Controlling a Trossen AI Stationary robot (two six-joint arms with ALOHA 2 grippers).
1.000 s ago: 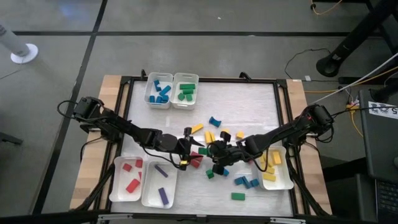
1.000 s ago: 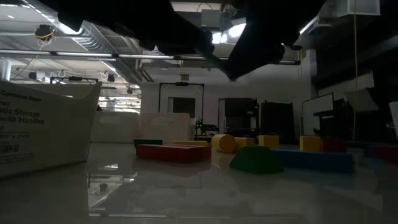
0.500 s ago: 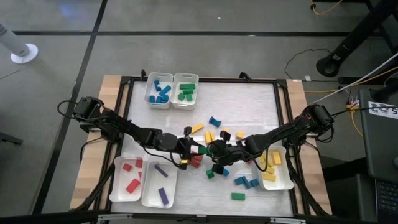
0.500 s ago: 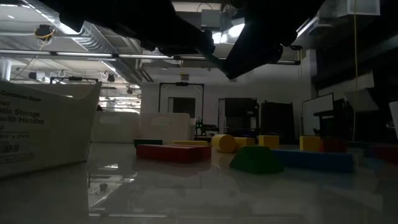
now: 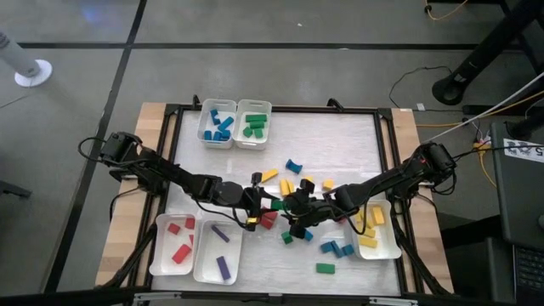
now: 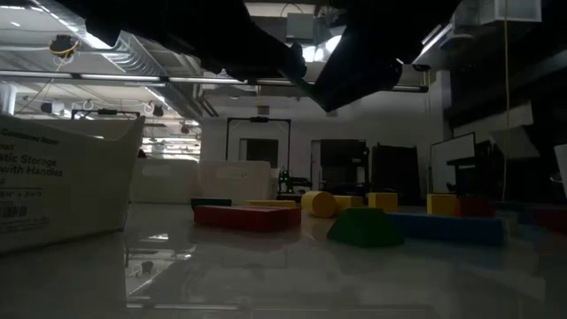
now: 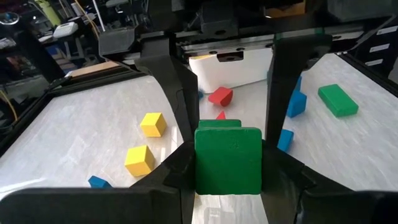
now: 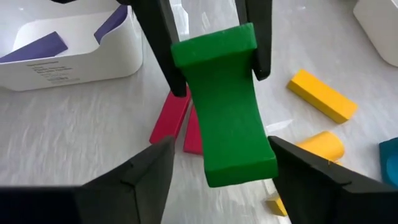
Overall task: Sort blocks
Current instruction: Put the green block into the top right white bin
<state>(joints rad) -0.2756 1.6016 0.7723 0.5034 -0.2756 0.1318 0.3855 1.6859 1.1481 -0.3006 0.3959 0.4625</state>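
While left gripper [image 7: 227, 155] jaws clamp smooth green block [image 7: 227, 160], right gripper [image 8: 217, 168] jaws gape.

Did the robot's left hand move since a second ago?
No. The left gripper still sits just beside the red blocks, clamped on the green block.

White table [image 5: 340, 136]; scattered blocks [image 5: 293, 166]; trays [image 5: 217, 263]

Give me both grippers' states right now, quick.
Left gripper: shut on the green arch-shaped toy block, lifted above the table centre.
Right gripper: open, its fingers apart on either side of that same block, not clamping it.
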